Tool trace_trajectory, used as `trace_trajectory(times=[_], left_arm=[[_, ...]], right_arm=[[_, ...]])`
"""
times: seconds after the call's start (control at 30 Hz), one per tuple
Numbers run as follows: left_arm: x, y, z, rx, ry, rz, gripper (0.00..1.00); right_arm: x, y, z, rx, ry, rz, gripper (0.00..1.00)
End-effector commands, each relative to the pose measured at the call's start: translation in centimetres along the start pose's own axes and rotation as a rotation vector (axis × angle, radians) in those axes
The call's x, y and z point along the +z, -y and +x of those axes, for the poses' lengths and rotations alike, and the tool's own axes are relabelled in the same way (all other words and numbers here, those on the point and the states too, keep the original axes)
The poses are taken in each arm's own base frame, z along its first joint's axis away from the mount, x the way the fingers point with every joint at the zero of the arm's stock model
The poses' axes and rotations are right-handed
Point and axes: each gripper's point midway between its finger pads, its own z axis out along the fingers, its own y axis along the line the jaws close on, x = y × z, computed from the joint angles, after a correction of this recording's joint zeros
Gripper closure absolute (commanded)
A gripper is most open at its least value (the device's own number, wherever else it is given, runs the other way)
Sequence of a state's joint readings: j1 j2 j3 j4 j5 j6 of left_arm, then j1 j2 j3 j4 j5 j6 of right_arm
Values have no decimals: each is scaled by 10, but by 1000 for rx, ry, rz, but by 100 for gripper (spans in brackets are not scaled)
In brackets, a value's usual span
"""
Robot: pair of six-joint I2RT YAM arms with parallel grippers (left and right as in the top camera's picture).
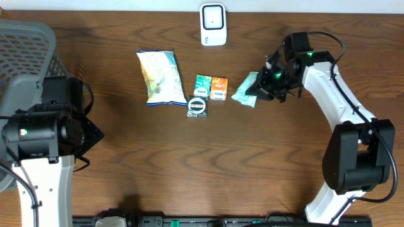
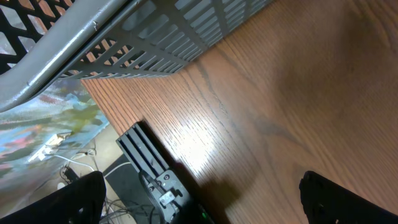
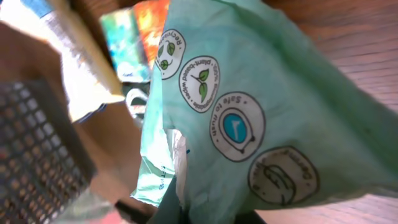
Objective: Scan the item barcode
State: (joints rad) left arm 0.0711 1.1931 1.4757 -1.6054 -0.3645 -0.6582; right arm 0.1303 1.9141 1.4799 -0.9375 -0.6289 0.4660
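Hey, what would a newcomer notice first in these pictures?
The green packet fills the right wrist view, with the right gripper shut on its edge, right of the middle of the table. Left of it lie a teal box, an orange box, a small dark box and a snack bag, with a white scanner at the far edge.

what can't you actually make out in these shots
Barcode on the green packet: none shows; right wrist view gives only round icons, overhead is too small.
Right gripper fingers: hidden by the packet in its wrist view, by the gripper body overhead.
Print on the teal box and orange box: too small overhead, blurred in right wrist view.
Left gripper: cut off by the bottom edge in its wrist view.
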Motion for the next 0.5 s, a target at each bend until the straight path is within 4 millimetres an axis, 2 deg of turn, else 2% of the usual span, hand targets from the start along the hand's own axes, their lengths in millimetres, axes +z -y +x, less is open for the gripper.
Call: trace_trajectory(times=[0.0,0.1,0.23,0.37,0.47], left_arm=[[-1,-2,0,-16,0,-4,2],[-1,-2,0,-16,0,-4,2],[-1,-2,0,-16,0,-4,2],[-1,-2,0,-16,0,-5,2],[-1,-2,0,-16,0,-4,2]], right_arm=[[3,-26,12,-166,-39,-79,99],[12,-37,21,-311,-51,-84,99],[25,-50,27,-391,-42,-59,99],[32,-72,17,-410,32,-52,99],[22,-99,7,-454,87,-87,99]])
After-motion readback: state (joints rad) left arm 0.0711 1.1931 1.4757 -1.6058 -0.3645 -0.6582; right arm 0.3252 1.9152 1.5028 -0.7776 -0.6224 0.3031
